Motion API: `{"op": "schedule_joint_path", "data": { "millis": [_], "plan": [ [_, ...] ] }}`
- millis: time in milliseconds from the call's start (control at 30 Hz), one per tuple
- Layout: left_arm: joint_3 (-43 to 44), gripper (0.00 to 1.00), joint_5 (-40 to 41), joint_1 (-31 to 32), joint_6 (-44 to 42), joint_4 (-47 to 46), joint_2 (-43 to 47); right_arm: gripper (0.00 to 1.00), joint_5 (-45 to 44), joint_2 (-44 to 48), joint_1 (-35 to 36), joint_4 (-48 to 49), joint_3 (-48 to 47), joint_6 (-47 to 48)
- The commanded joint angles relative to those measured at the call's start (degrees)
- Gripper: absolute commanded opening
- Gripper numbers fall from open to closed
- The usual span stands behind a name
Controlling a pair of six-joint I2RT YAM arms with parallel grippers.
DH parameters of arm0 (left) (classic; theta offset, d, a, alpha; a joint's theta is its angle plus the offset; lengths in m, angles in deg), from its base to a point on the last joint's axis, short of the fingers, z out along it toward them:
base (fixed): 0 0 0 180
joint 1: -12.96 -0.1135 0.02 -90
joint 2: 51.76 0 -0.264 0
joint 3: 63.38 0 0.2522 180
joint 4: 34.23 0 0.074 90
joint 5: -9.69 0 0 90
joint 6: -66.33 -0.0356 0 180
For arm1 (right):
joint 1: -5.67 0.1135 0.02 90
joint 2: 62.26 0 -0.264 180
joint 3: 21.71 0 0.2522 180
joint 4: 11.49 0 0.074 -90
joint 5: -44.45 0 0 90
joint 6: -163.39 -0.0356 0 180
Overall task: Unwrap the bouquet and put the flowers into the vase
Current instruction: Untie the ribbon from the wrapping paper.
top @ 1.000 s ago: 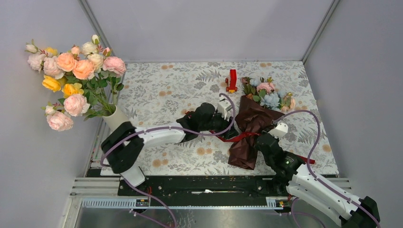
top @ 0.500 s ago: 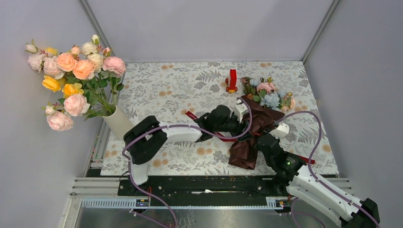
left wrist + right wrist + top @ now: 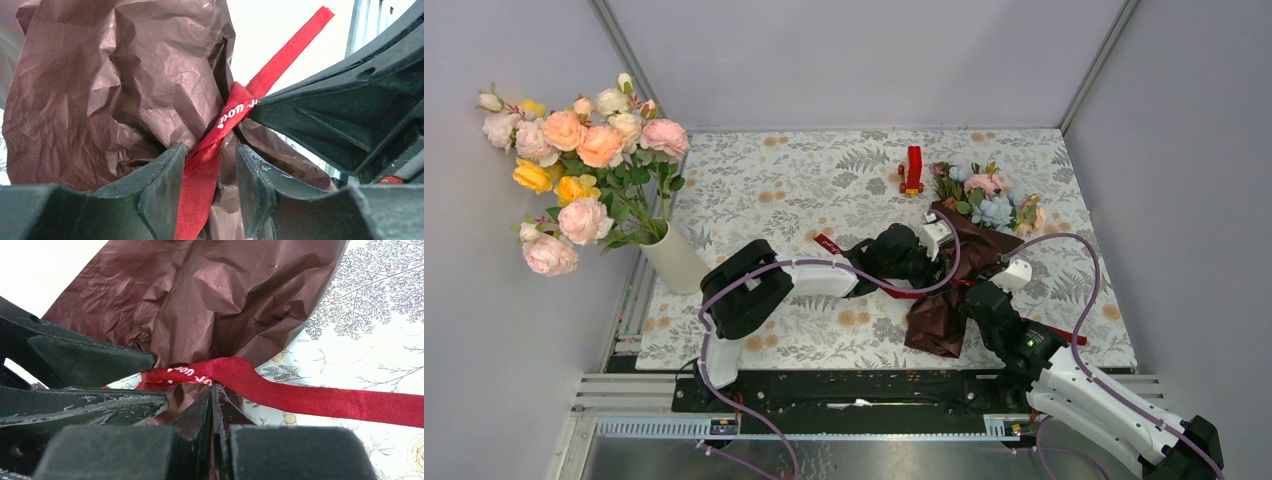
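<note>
Showing a counter [image 3: 764, 190] under a leaf-and-blossom print cloth, seen from above, with two black and white robot arms reaching in from its near edge. At the left edge a big bunch of peach, pink and yellow roses [image 3: 584, 150] fills the white vase [image 3: 674, 262], well apart from everything else.

The left arm [image 3: 814, 275] stretches rightward across the counter. The right arm [image 3: 1084, 390] comes in from the near right corner. Both meet at the waist of the bouquet [image 3: 976, 248], which lies on its side right of centre. Its pale blue, pink and brownish flowers [image 3: 992, 205] point to the far side and its wrapped stem end points near.

A red ribbon [image 3: 235, 107] with white lettering is knotted round the dark red paper where it pinches in, and one loose tail trails right over the cloth. The left jaws stand apart with the ribbon running between them, not yet pinched. The right jaws are closed, tips against the knot. Whether they pinch ribbon or a fold of paper cannot be told.

A small red upright object [image 3: 913, 168] stands at the far side, just left of the blooms.

The paper looks thin, crinkly and light, likely to crush, slide or tear rather than resist. The ribbon looks satiny and slippery, so its loose tail close to the knot seems the best hold. The thin stems probably bend easily and are best gathered below the leaves.
</note>
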Motion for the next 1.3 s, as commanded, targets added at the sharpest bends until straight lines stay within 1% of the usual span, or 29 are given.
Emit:
{"op": "schedule_joint_path", "data": {
  "millis": [0,133,300,467,533,567,767,967,1133,1267],
  "plan": [
    [2.3,0.45,1.6,0.1,-1.1,-1.4,-0.4,0.0,-1.3,-0.2,0.3,0.5,-0.1,-1.7],
    [2.5,0.41,3.3,0.2,-1.3,-1.2,-0.8,0.0,-1.3,-0.5,0.3,0.6,-0.1,-1.9],
    [3.1,0.33,3.5,0.3,-1.5,-0.6,-1.5,0.0,-1.4,-0.8,0.3,0.5,-0.1,-1.9],
    [3.5,0.29,3.9,0.7,-1.6,-0.5,-1.7,0.0,-1.6,-1.4,0.2,0.6,-0.1,-1.9],
    [3.9,0.22,3.9,0.7,-1.7,-0.3,-1.8,0.0,-1.6,-1.7,0.3,0.6,-0.2,-1.9],
    [3.9,0.17,4.0,0.7,-1.7,-0.2,-1.9,0.0,-1.6,-1.9,0.3,0.6,-0.2,-1.9],
    [1.7,0.01,6.3,0.8,-1.5,-1.5,0.2,0.0,-2.2,-2.6,0.3,0.5,-0.6,-1.0],
    [-1.7,0.0,8.6,0.7,-1.3,-3.5,3.8,0.0,-2.9,-5.3,0.2,0.5,-1.9,-0.5],
    [-2.8,0.0,11.5,0.6,-1.7,-1.8,5.5,0.0,-3.6,-8.2,0.0,-0.6,-4.2,0.6],
    [-4.1,0.0,13.0,0.1,-1.9,-1.5,6.7,0.0,-1.2,-8.7,-2.9,-1.2,-5.8,2.0]
  ]
}}
